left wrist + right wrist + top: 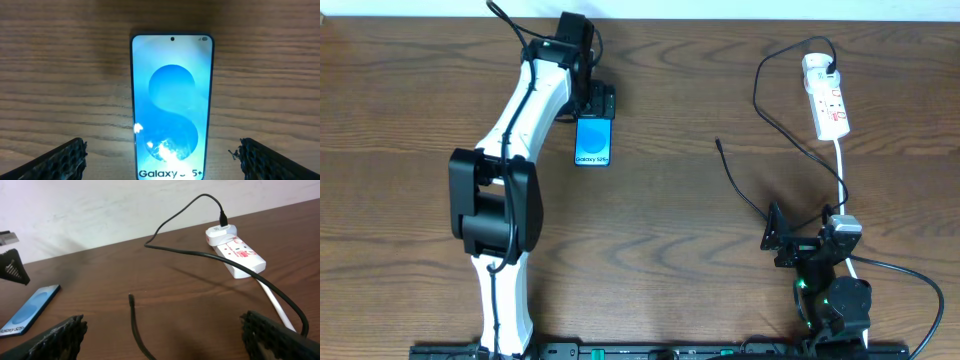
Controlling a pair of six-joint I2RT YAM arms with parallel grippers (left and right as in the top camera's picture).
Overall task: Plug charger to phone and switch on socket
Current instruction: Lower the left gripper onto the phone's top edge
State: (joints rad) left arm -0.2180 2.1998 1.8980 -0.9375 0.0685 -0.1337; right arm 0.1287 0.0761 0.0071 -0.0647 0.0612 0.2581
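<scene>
left jaws open over phone (593,141), upper centre-left | right jaws open, lower right | charger (718,142) tip loose mid-frame: pinch just behind connector, square-on | socket (827,96) upper right

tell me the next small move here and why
Probably lower the left gripper and close on the phone: its open fingers straddle the end away from the white text, and the charger tip lies loose, far from the phone, so steadying the phone seems first.
</scene>
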